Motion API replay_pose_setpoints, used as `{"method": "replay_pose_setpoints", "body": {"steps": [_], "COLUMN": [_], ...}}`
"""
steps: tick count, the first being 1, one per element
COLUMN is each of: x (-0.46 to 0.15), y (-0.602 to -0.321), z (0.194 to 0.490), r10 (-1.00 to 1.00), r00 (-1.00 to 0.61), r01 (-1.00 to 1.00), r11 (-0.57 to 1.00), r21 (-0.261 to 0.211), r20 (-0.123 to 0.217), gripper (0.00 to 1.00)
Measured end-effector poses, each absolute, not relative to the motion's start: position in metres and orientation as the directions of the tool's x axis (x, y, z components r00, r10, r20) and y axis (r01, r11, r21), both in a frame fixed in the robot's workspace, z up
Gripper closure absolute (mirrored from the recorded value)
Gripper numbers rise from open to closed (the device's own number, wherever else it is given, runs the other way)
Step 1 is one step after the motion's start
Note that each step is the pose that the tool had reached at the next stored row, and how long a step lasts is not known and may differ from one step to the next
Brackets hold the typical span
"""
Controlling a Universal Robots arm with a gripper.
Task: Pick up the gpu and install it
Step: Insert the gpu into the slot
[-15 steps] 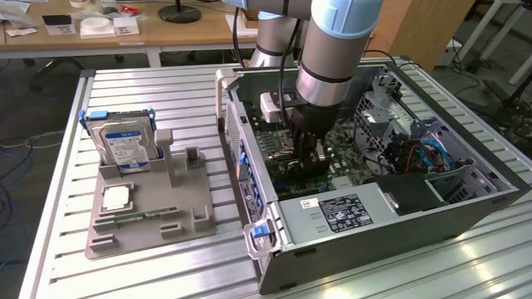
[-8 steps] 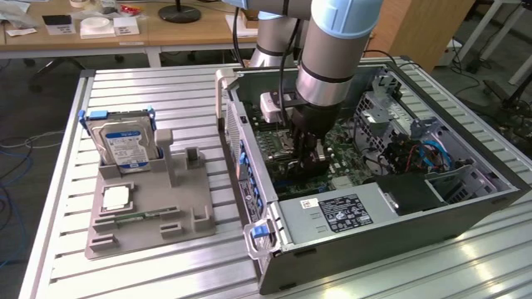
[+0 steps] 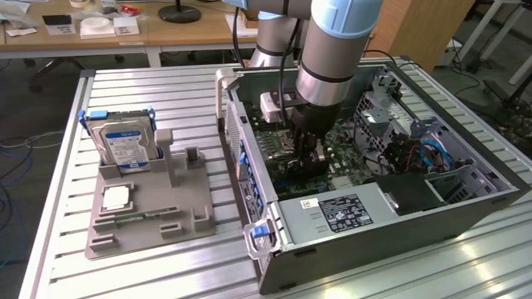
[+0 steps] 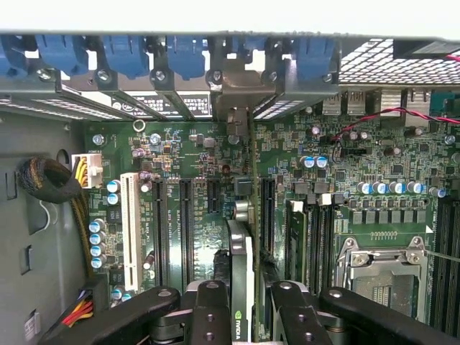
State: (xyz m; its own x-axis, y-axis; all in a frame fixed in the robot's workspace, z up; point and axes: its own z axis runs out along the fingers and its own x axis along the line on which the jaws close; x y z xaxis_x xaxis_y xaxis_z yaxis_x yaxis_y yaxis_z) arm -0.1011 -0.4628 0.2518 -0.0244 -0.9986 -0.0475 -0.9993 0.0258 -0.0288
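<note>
On the exterior view's left, a grey holder (image 3: 149,208) sits on the slatted tabletop (image 3: 58,249). It carries a blue-labelled hard drive (image 3: 124,146) standing upright and a slim green memory stick (image 3: 137,215) lying flat near its front edge. The holder's other upright slots stand empty.

At centre, the open case (image 3: 390,212) lies on its side, motherboard (image 4: 194,187) facing up. The arm (image 3: 332,56) reaches down into it. The gripper (image 4: 241,316) is low over the board, among the expansion slots.

The gpu (image 4: 241,269) stands on edge between the fingers (image 4: 208,316), its metal bracket (image 4: 241,90) reaching toward the case's rear slot openings. The fingers are opening, one on each side of the card, loose of it near its upper edge. The card lies in line with a slot, but whether its edge connector is fully seated cannot be told.

Handling judgement: the card looks light and stiff, a thin board that tolerates a flat pinch on both faces but not twisting or side load. Components on its faces are likely fragile. The upper edge is the sound place to hold.

Obscured: the card's lower edge and its slot are hidden behind the card and fingers. In the exterior view the arm masks the gripper and card. On the right, the processor socket (image 4: 381,266) is partly hidden by the gripper.
</note>
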Motion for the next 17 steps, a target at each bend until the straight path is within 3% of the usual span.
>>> {"method": "replay_pose_setpoints", "body": {"steps": [17], "x": [-0.1027], "y": [-0.4628], "z": [0.2489], "r10": [-0.999], "r00": [-0.024], "r01": [-0.999], "r11": [0.026], "r21": [-0.029], "r20": [-0.047], "gripper": [0.73]}}
